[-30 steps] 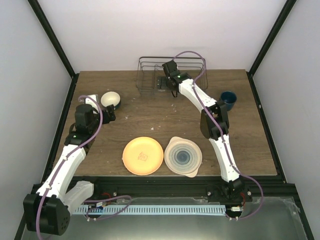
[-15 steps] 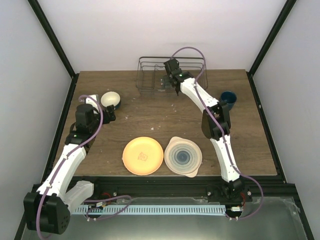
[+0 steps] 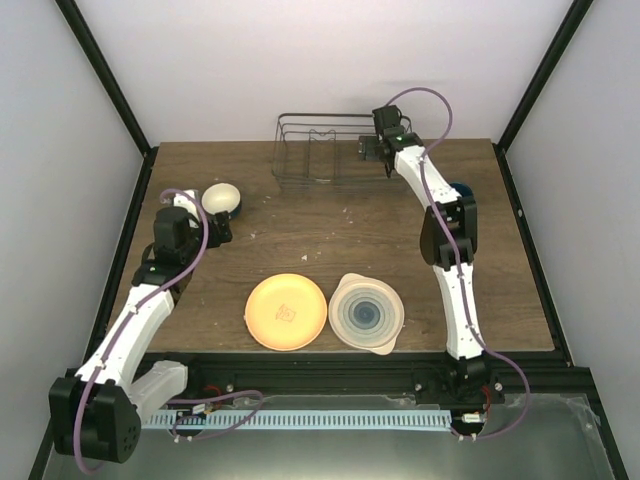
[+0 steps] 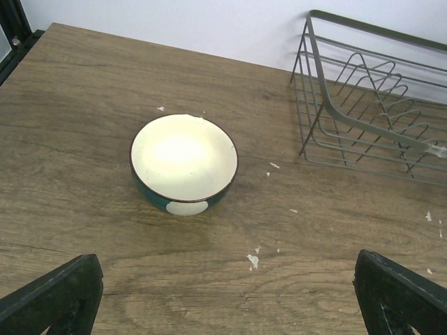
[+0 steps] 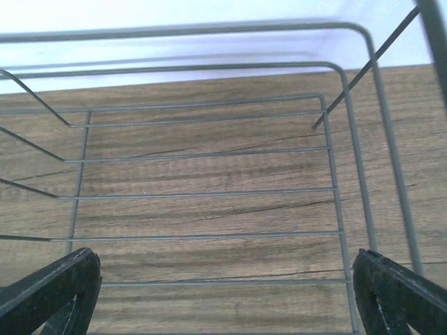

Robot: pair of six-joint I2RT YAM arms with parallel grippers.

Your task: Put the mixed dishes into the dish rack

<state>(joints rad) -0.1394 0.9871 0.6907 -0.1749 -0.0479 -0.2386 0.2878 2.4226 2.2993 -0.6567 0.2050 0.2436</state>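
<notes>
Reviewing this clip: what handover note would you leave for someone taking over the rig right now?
Left gripper: jaws open, empty, facing the small white bowl on the table.
Right gripper: jaws open, empty, over the right end of the dish rack.
Orange plate and blue-ringed plate lie near the front edge; blue mug sits right of the rack, partly hidden. Striped plate not in view.
Done: no dish shows in the rack. Left: load all.

The top camera overlooks the table (image 3: 330,230); both close wrist cameras share the dish rack (image 3: 320,152).
</notes>
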